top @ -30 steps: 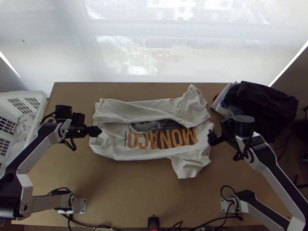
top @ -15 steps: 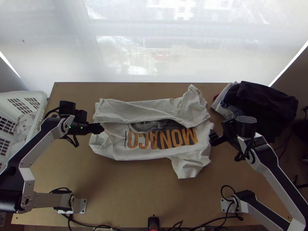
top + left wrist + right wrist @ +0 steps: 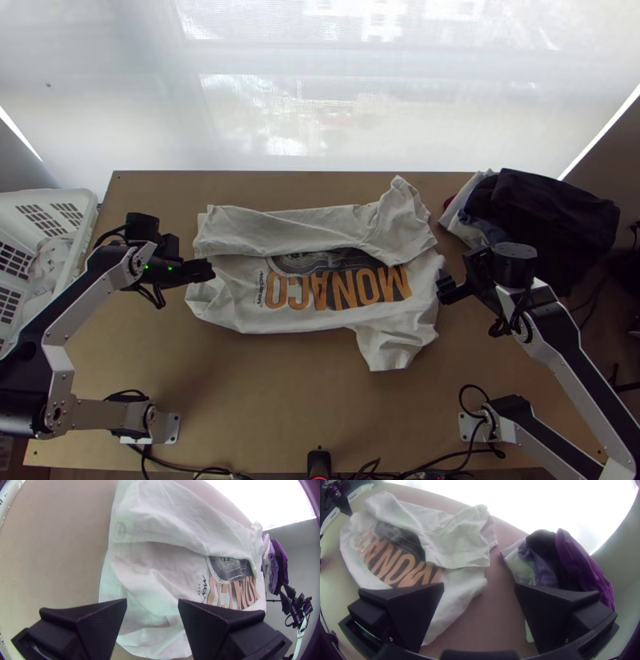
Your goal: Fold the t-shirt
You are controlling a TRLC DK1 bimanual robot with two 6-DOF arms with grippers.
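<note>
The white t-shirt [image 3: 240, 308] with orange and black print lies across the middle of the table, its far long side folded over onto the print and one sleeve spread toward the near edge. My left gripper [image 3: 210, 270] is over the shirt's left end; in the left wrist view the left gripper [image 3: 152, 600] stands open above the cloth, holding nothing. At the shirt's right end is my right gripper [image 3: 445, 286]. In the right wrist view the right gripper [image 3: 479, 585] is open, the shirt [image 3: 453, 596] partly behind one finger.
A pile of dark and light clothes [image 3: 544, 208] sits at the table's far right, close to the right arm. On the left stands a white basket [image 3: 84, 204] with cloth inside. Cables run along the near edge.
My left gripper has turned a little over the shirt's end. The right gripper has shifted very slightly right. The shirt lies as before.
</note>
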